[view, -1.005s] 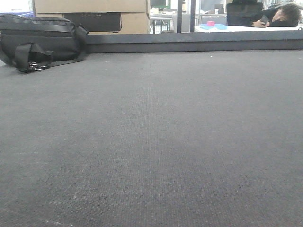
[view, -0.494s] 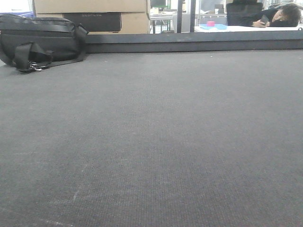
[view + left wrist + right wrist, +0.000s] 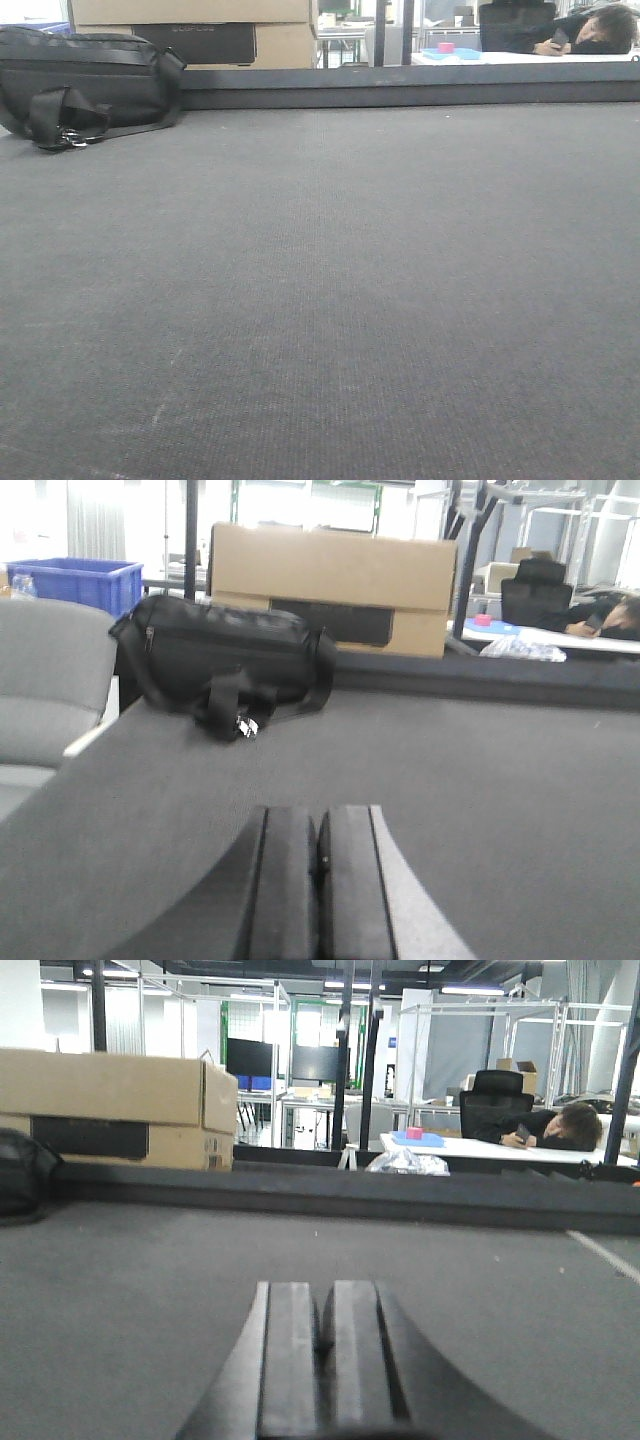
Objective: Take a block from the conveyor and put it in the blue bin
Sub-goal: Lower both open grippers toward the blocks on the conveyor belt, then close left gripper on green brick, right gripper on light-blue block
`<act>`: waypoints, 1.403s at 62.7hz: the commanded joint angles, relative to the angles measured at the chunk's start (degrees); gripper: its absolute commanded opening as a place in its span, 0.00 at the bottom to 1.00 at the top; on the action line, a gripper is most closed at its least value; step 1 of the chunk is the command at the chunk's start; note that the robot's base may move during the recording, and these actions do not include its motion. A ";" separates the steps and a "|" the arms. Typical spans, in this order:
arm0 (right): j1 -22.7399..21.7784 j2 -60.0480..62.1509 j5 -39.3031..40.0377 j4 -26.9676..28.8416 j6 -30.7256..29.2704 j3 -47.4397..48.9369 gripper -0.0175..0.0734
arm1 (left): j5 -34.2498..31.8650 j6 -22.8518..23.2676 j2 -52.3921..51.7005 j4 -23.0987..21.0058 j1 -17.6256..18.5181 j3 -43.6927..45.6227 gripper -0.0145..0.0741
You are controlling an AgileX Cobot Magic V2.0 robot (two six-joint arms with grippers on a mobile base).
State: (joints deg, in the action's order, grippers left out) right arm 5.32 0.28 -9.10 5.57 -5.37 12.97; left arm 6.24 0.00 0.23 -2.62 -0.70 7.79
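Note:
The conveyor (image 3: 320, 300) is a wide dark grey woven belt that fills the front view. No block shows on it in any view. In the left wrist view my left gripper (image 3: 320, 812) hangs low over the belt (image 3: 500, 780), shut, with nothing between its fingers. My right gripper (image 3: 323, 1285) is also shut and empty over the belt (image 3: 150, 1280), where a thin white line (image 3: 600, 1255) runs at the right. A blue bin (image 3: 70, 580) stands beyond the belt's far left corner, far from both grippers.
A black bag (image 3: 85, 85) (image 3: 225, 660) lies at the belt's far left. Behind it stands a cardboard box (image 3: 190, 30) (image 3: 330, 585) (image 3: 110, 1100). A dark rail (image 3: 400, 90) closes the far edge. Beyond, a person (image 3: 590, 35) leans on a white table with a pink item (image 3: 446, 47).
The front view has shifted slightly, so the bag, rail and far table sit a little higher in the frame. Nothing on the belt has moved.

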 commanded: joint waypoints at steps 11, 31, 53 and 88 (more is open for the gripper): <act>-0.13 -10.20 -24.80 -0.49 -0.10 21.52 0.01 | 21.83 0.00 7.91 2.10 -0.20 21.37 0.04; -0.13 -34.80 -44.89 -0.49 -0.10 36.54 0.01 | 48.42 0.00 34.48 -2.92 -0.20 42.46 0.04; -0.13 -57.28 -59.25 -0.49 -0.10 40.52 0.01 | 54.03 0.00 58.91 -4.50 -0.20 50.19 0.04; -0.13 -80.02 -52.19 -1.00 2.87 43.33 0.57 | 52.48 0.00 68.91 -4.61 -0.20 50.19 0.04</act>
State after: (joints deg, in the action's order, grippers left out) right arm 5.32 -78.06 -62.93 5.57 -2.62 55.77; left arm 59.29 0.00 69.17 -6.54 -0.70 57.49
